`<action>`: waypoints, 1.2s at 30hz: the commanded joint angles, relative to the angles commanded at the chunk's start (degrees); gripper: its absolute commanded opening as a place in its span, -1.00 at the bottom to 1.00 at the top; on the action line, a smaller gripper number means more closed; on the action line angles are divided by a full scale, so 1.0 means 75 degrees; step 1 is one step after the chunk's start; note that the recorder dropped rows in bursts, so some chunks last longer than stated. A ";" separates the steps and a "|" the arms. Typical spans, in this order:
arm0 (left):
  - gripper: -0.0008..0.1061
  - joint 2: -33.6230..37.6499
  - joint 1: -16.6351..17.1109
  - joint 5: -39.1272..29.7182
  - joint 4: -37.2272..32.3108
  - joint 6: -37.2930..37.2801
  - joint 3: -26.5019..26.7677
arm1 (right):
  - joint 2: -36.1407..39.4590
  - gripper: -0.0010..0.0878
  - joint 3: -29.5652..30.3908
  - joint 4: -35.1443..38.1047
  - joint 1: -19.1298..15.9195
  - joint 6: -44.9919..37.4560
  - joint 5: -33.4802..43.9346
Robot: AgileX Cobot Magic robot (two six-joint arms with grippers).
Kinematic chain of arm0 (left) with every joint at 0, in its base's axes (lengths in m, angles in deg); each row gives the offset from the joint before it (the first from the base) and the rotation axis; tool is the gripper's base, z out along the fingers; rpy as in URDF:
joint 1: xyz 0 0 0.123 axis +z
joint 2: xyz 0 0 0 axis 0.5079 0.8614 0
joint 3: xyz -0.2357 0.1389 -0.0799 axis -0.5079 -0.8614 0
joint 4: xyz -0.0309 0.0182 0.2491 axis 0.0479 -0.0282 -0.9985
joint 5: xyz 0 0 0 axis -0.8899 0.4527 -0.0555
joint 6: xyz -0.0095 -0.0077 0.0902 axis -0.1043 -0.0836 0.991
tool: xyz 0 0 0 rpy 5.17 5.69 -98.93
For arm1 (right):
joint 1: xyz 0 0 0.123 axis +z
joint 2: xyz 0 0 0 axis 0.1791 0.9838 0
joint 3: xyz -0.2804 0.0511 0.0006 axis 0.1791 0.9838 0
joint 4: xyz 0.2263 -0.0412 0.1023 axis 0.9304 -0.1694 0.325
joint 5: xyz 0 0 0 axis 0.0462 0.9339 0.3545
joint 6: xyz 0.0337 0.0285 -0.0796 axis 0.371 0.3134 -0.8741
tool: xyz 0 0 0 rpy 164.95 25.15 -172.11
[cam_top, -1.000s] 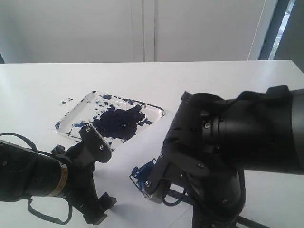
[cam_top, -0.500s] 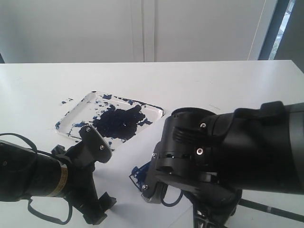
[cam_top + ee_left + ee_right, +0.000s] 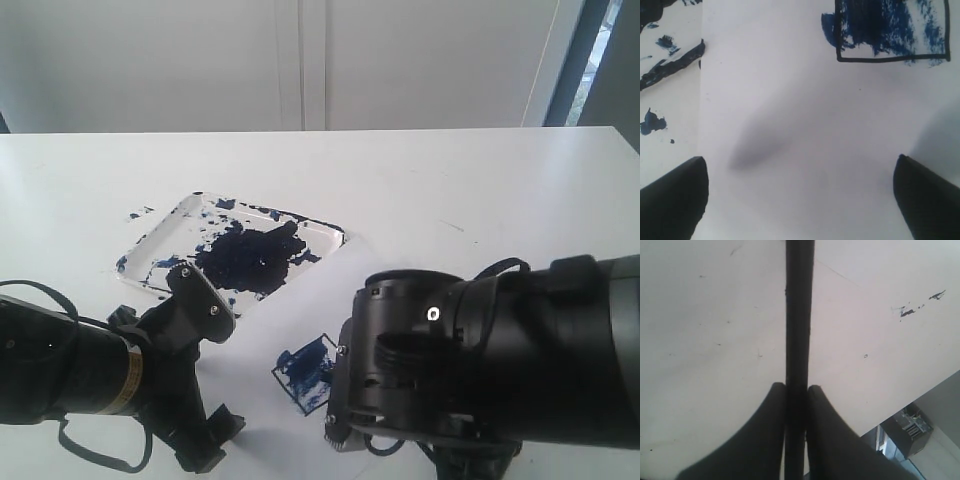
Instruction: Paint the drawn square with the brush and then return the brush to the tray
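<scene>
Jaws of the right gripper (image 3: 796, 388) pinch the brush (image 3: 799, 315), the left gripper (image 3: 799, 165) gapes empty; the right arm has drawn back, baring the drawn square (image 3: 305, 368) near the tray (image 3: 163, 233), only partly blue, so more strokes seem due.

right arm (image 3: 500, 360) crowds drawn square (image 3: 305, 368); far table (image 3: 450, 180) open.

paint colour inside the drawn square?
Dark blue, streaky strokes, with white gaps, inside the drawn square, which has a black outline. Left wrist view shows it best.
</scene>
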 joint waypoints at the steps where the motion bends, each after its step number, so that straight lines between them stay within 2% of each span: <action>1: 0.98 0.0000 0.0000 0.0000 0.0000 0.0000 0.0000 | 0.0000 -0.98 0.0000 0.0035 0.0182 0.0022 0.0000; 3: 0.98 0.0000 0.0000 0.0014 0.0000 0.0000 0.0000 | 0.0000 -0.98 0.0000 0.0146 0.0329 0.0178 0.0000; 7: 0.98 0.0000 0.0000 0.0014 0.0000 0.0000 0.0000 | 0.0437 -0.98 0.0017 0.0099 0.0343 0.0178 0.0000; 14: 0.98 0.0000 0.0000 0.0015 0.0000 -0.0064 0.0000 | 0.1039 -0.98 0.0017 -0.0752 0.0343 0.0984 0.0000; 27: 0.98 0.0000 0.0000 0.0015 0.0000 -0.0088 0.0000 | 0.1062 -0.98 0.0240 -0.1187 0.0343 0.1071 0.0000; 36: 0.98 0.0000 0.0000 0.0015 0.0000 -0.0105 0.0000 | 0.1062 -0.98 0.0398 -0.1439 0.0343 0.1509 0.0000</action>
